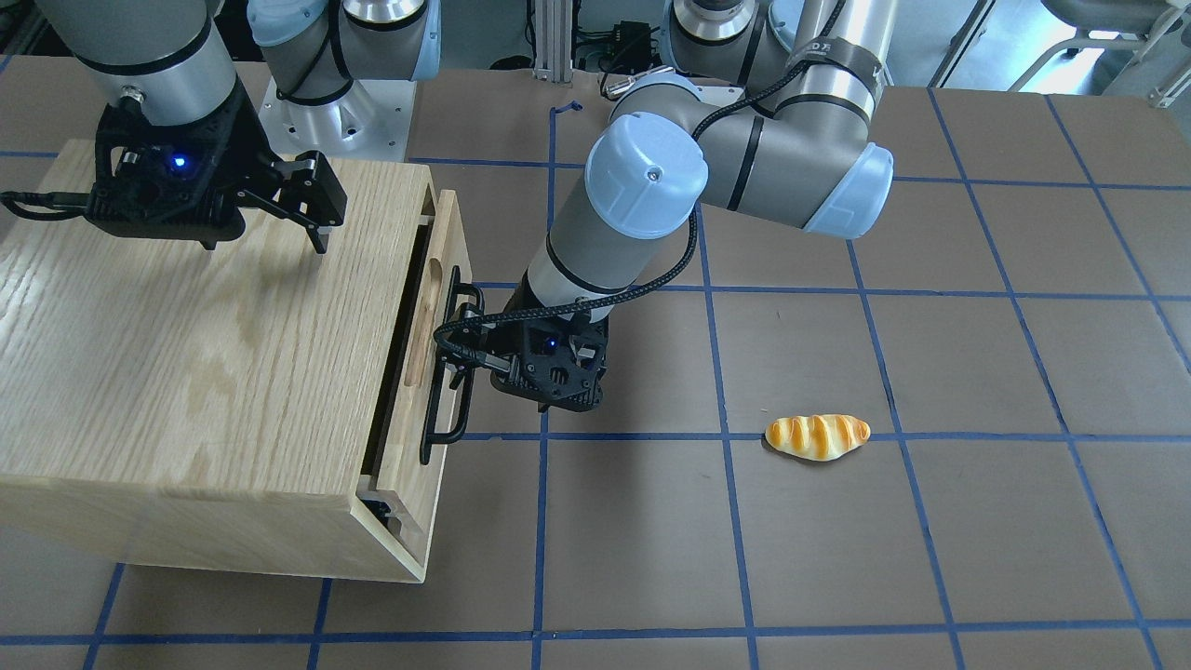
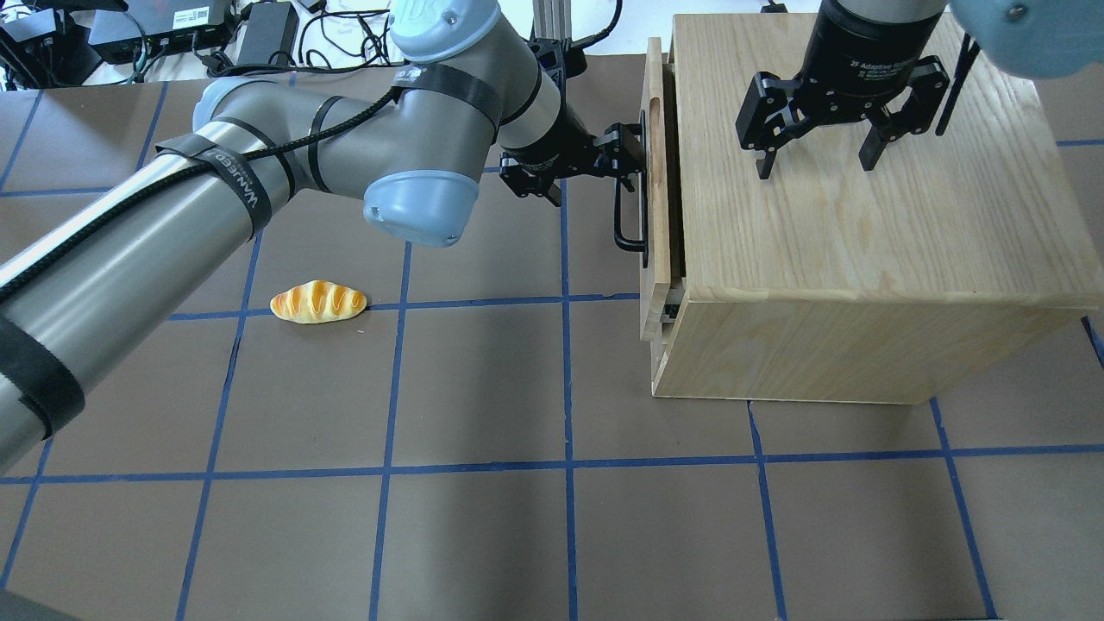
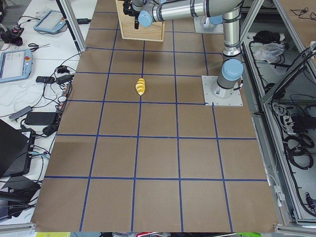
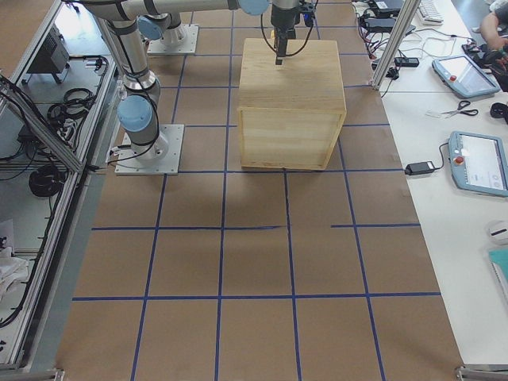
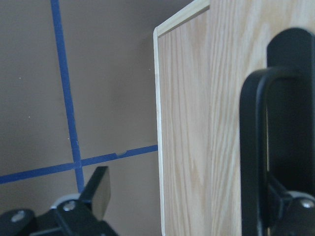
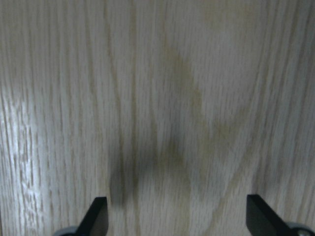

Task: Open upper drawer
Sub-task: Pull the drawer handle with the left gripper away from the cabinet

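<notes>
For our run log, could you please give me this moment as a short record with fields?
upper drawer: slightly out of the cabinet, narrow gap behind its front
left gripper: open, handle between its fingers
right gripper: open, over the cabinet top
bread roll: on the table, apart from the cabinet

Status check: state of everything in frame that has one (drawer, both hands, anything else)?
upper drawer: out a crack, with a dark gap between its front and the cabinet.
handle: between the left hand's fingers.
left hand: open, straddling the handle.
right hand: open, empty, over the cabinet top.
bread roll: lying on the table, apart from both hands.
</notes>
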Motion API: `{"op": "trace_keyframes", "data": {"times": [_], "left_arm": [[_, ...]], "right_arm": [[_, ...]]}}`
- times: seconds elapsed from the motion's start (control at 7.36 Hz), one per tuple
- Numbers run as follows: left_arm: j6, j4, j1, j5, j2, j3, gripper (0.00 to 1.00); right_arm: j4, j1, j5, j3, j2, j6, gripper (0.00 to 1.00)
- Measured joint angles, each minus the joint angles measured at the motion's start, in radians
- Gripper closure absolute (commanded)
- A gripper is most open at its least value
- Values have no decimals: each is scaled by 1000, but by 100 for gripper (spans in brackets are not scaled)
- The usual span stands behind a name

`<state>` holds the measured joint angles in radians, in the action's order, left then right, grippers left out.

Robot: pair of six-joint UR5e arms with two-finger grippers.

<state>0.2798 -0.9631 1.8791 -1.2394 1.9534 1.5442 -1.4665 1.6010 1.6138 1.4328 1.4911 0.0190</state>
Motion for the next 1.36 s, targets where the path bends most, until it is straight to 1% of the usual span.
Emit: {"op": "trace_keyframes", "data": {"times": [0.41,0.95,1.36], "left_arm": [[-24,-12,-17,-7,-12,4,0],[-109,-85,-92,-8,-49,7,0],[-130,-100,-123,-9,-55,21,0]], "right_arm": [[0,0,0,0,0,0,0],[0,0,0,0,0,0,0],[0,0,0,0,0,1,0]]}}
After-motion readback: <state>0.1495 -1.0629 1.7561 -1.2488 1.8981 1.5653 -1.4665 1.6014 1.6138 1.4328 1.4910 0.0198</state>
